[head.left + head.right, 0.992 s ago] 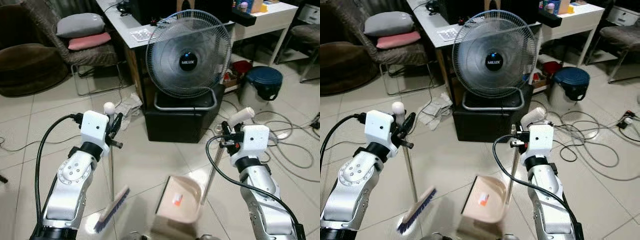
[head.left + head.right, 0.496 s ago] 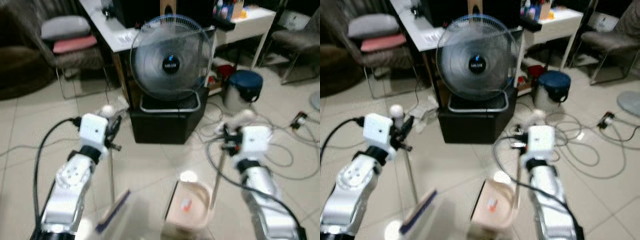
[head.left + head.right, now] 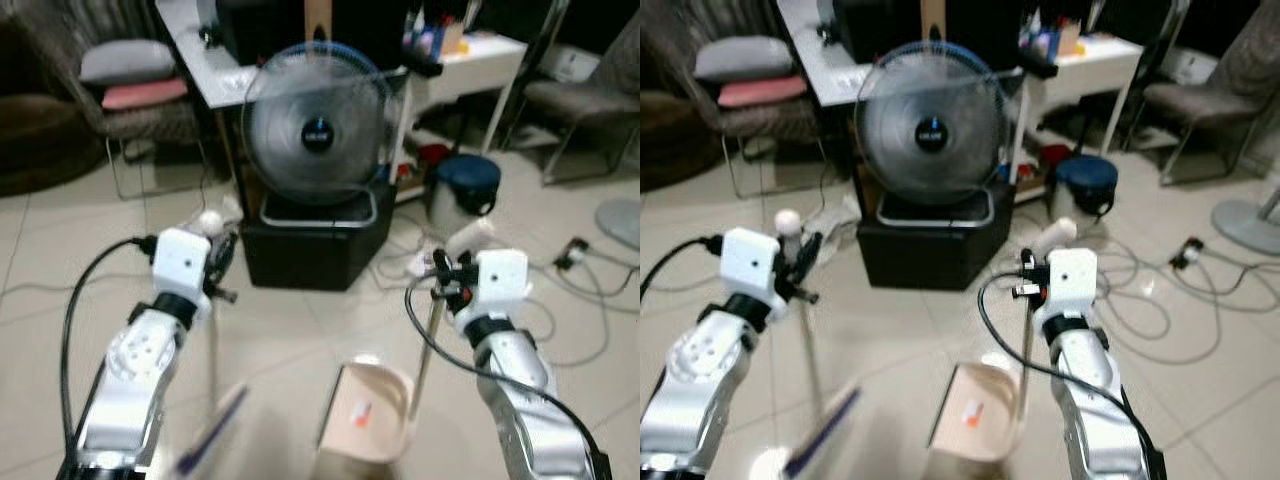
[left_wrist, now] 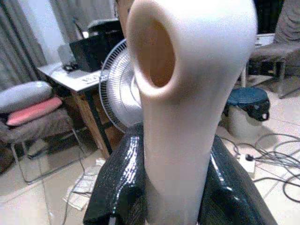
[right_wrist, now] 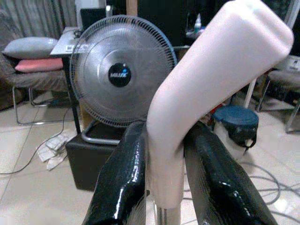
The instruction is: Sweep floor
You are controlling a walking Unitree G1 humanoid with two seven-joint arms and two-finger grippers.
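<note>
Mid-turn across the floor: left tool (image 3: 222, 262) clamped on broom (image 3: 210, 350), right tool (image 3: 447, 272) clamped on dustpan (image 3: 367, 412) lower centre; next, keep turning and carry both onward.

head eyes: forward-down | wrists: close along fingers (image 5: 126, 187); shared: fan (image 3: 316, 128)

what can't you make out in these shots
- Broom head: motion-blurred in both eye views, so its bristles and whether it touches the floor are unclear.
- Orange-and-white scrap in the dustpan: too small and soft to identify.
- Bottles on the white desk: blurred, labels unreadable.
- Left hand on the broom handle: the handle hides much of the room in the left wrist view.
- Right hand on the dustpan handle: handle's lower part cut off by the frame edge.
</note>
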